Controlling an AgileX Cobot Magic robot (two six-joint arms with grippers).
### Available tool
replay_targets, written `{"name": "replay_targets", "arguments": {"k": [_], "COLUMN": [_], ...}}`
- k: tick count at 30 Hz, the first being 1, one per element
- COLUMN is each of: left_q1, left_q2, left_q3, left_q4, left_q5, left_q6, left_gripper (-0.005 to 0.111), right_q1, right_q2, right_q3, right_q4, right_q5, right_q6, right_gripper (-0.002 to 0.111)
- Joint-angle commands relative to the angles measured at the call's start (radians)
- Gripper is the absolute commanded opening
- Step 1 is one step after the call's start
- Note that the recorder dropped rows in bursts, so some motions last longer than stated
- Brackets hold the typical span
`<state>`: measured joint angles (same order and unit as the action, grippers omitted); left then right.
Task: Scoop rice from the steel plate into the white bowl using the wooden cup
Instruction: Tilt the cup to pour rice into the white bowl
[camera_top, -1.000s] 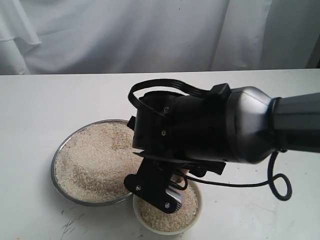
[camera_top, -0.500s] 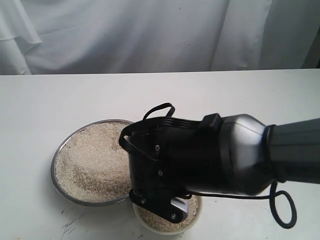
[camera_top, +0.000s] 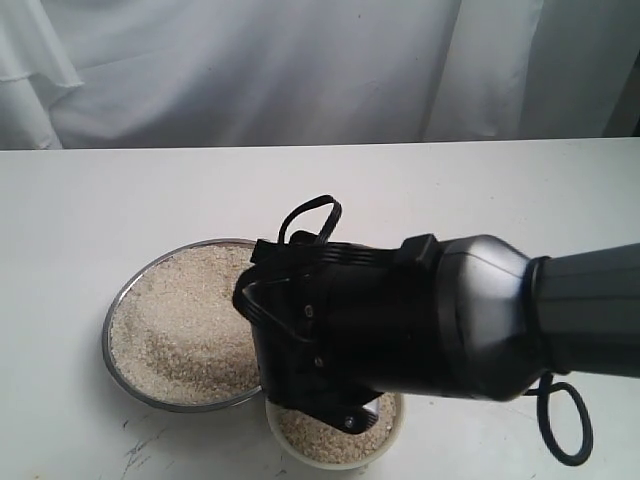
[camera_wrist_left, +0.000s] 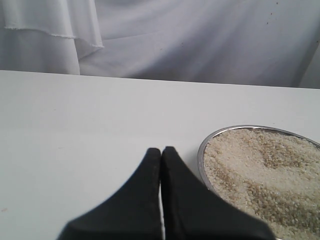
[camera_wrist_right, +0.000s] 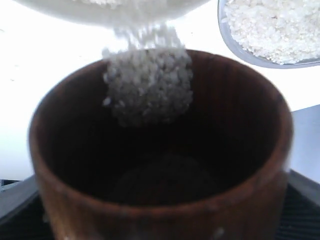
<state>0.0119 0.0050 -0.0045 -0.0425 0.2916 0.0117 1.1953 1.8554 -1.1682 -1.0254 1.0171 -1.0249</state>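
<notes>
Entry: pouring step, judged partway through. Small rounded reddish-brown wooden cup (camera_wrist_right: 160, 165), dark inside, is gripped by the black right fingers (camera_wrist_right: 302, 210) and tipped over the small round glossy white bowl (camera_top: 396, 424). The large black right arm (camera_top: 450, 320) hides it in the exterior view. Off-white raw rice (camera_wrist_right: 149, 85) spills in a clump over the cup's lip towards the bowl; the base of the cup looks nearly bare. The bowl is already well filled, with grains close under its rim. Wide shallow shiny steel plate (camera_top: 108, 335) sits just beside the bowl on the white counter (camera_top: 100, 200), heaped with more rice; whether the rims touch cannot be told. Black left fingers (camera_wrist_left: 150, 190) are pressed together on nothing, well above the counter, near the plate's rim and clear of the work. Handling notes: hold the lip over the bowl's middle, not its edge. Raise the tilt gradually so the last grains slide rather than scatter. Keep the cup clear of the ceramic rim. Watch the fill level, since a fast pour looks likely to overflow.
</notes>
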Motion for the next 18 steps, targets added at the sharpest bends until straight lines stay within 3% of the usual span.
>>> {"name": "replay_targets", "arguments": {"k": [1, 18], "left_q1": [-0.002, -0.002], "left_q2": [-0.005, -0.005], "left_q3": [0.005, 0.005], "left_q4": [-0.001, -0.001], "left_q5": [-0.006, -0.006], "left_q6": [-0.003, -0.003], "left_gripper": [0.000, 0.000], "right_q1": [0.013, 0.096], "right_q2": [-0.012, -0.012], "right_q3": [0.004, 0.004], "right_q4": [-0.044, -0.160], "right_q5": [0.046, 0.130], "right_q6": [0.004, 0.027], "right_gripper": [0.000, 0.000]}}
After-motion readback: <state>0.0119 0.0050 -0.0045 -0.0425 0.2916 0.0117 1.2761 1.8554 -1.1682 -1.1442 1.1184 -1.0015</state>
